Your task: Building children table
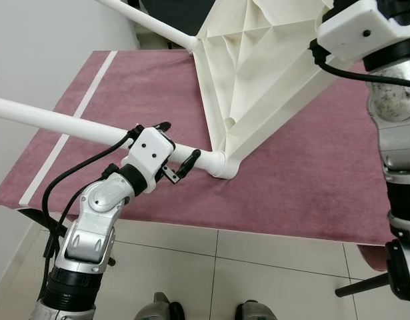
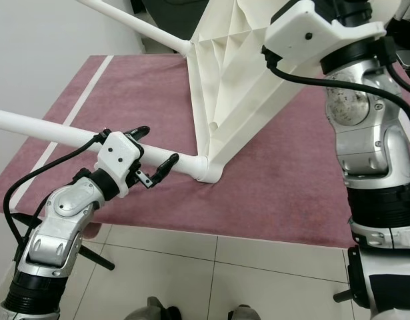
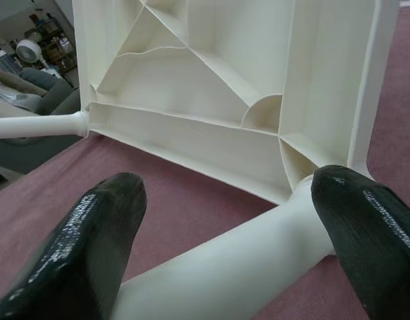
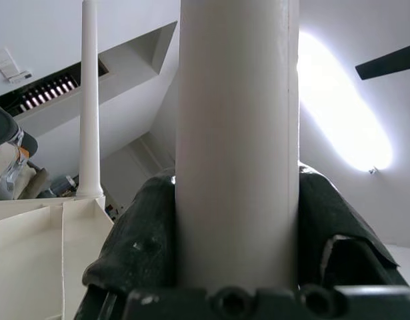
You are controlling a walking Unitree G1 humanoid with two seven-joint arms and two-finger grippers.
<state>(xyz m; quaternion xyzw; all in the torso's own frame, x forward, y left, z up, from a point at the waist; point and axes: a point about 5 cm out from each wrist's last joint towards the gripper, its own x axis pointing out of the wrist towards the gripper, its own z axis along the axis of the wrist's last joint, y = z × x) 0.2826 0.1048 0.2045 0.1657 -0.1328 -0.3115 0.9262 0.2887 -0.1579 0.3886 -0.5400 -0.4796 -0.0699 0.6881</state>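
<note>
Pale tiled floor (image 1: 258, 267); white wall (image 1: 31, 40) on left; mauve cloth-covered worktable (image 1: 311, 180).

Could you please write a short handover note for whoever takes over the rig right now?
Left gripper: fingers open around the near leg, close to its socket, not clamped.
Right gripper: shut on another leg, up beside the tabletop.
Tabletop: tilted on its edge on the mat, ribbed underside toward the robot.
Done: near leg sits in the lower corner socket; a far leg is in the upper corner.
Left: I cannot tell whether the near leg is fully seated, so check it; the state of the remaining corners is not visible; then turn the table upright.
</note>
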